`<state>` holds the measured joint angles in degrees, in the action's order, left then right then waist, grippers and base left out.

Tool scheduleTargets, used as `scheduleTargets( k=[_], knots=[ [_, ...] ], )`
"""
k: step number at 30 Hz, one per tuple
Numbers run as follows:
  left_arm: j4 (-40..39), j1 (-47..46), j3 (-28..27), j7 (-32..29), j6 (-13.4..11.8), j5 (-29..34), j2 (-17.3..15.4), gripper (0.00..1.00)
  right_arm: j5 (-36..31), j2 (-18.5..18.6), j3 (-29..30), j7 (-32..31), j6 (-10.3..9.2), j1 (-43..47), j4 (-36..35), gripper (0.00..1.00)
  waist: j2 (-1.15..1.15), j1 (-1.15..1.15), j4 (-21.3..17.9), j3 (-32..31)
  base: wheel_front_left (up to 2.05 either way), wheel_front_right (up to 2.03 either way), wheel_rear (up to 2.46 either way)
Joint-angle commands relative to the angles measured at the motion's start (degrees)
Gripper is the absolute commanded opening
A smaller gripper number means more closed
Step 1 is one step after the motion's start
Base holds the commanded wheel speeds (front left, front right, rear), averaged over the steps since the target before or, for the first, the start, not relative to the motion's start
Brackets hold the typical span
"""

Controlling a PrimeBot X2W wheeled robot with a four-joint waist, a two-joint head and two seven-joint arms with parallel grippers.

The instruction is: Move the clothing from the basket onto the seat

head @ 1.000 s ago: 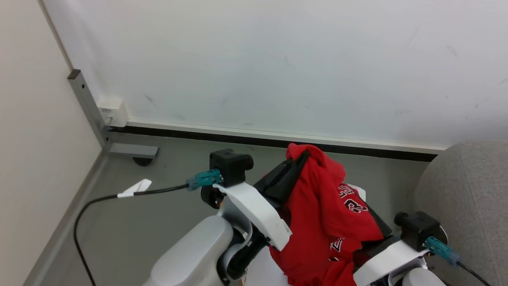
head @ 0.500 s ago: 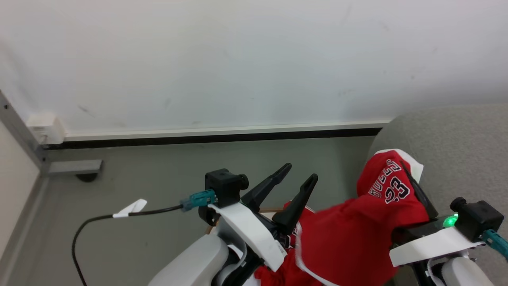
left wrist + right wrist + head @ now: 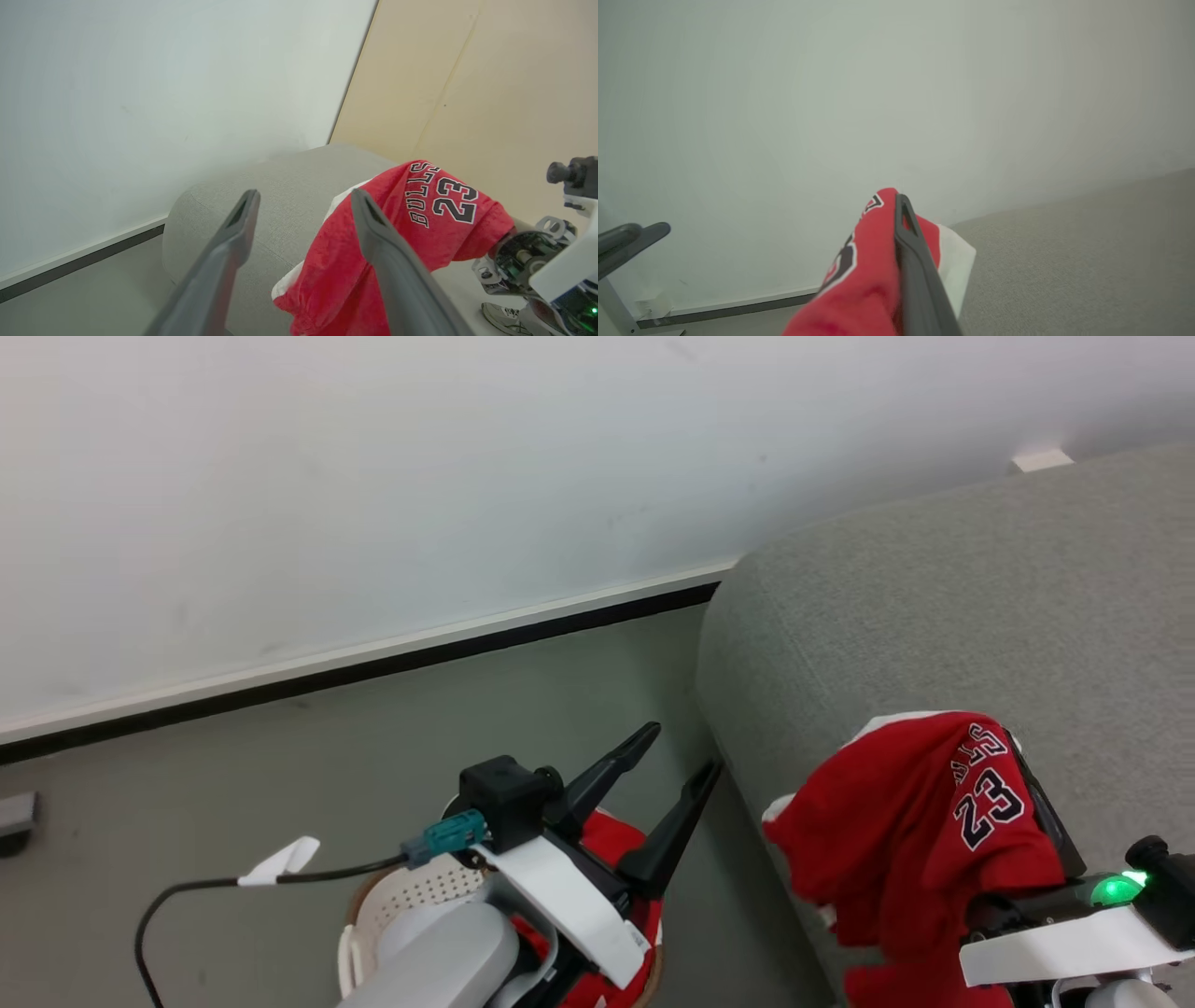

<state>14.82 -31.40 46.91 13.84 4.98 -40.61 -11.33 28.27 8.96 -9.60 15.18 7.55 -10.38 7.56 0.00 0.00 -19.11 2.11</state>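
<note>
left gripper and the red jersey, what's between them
In the head view, a strip of bare floor and the seat's rounded edge lie between the left gripper and the red jersey; nothing else.

The scene is lit softly, evenly and fairly brightly. A dim grey shade is laid on the wall (image 3: 1027, 420) above the seat (image 3: 934, 597). In the right wrist view the clothing (image 3: 864, 280) close to the lens is blurred, and the wall is rendered hazy and darkened toward the right edge. A green lamp (image 3: 1111, 889) is slightly blown out.
</note>
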Motion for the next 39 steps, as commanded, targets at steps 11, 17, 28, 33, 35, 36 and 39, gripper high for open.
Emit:
scheduleTargets(
  k=[11,17,28,33,35,36,39],
  knots=[
    [0.63,1.38,-0.69,1.30,0.06,3.43,0.43,1.00,-0.51,-0.82,1.31,-0.05,-0.12,2.27,-3.21,0.00,0.00,0.00,-5.75,1.04,0.00,0.00,0.00],
    [0.63,0.83,-1.01,1.30,0.21,4.51,0.13,1.00,-1.33,-0.70,0.47,-0.04,-0.12,-0.25,-3.74,0.00,0.00,0.00,-6.14,2.50,0.00,0.00,0.00],
    [-3.03,-2.70,-0.57,-1.73,0.27,6.34,-3.41,1.00,2.76,4.33,-0.26,-0.93,-0.11,-20.39,2.11,0.00,0.00,0.00,-4.13,12.77,0.00,0.00,0.00],
    [-6.46,-4.70,-0.85,-3.68,0.34,7.05,-6.01,1.00,7.10,8.36,1.90,-3.02,-0.11,-33.42,7.18,0.00,0.00,0.00,-2.21,18.76,0.00,0.00,0.00],
    [-7.93,-5.60,-0.99,-4.53,0.34,7.17,-6.87,1.00,7.34,10.80,3.22,-4.27,-0.11,-38.05,9.08,0.00,0.00,0.00,-1.10,21.14,0.00,0.00,0.00],
    [-8.57,-5.93,-1.03,-4.81,0.37,7.38,-7.29,1.00,7.56,11.88,3.73,-4.66,-0.11,-40.38,10.01,0.00,0.00,0.00,-0.51,22.14,0.00,0.00,0.00],
    [-10.52,-7.36,-1.27,-5.86,0.25,7.98,-8.35,1.00,7.21,15.67,7.08,-6.04,-0.12,-46.49,13.61,0.00,0.00,0.00,1.41,25.54,0.00,0.00,0.00]
  ],
)
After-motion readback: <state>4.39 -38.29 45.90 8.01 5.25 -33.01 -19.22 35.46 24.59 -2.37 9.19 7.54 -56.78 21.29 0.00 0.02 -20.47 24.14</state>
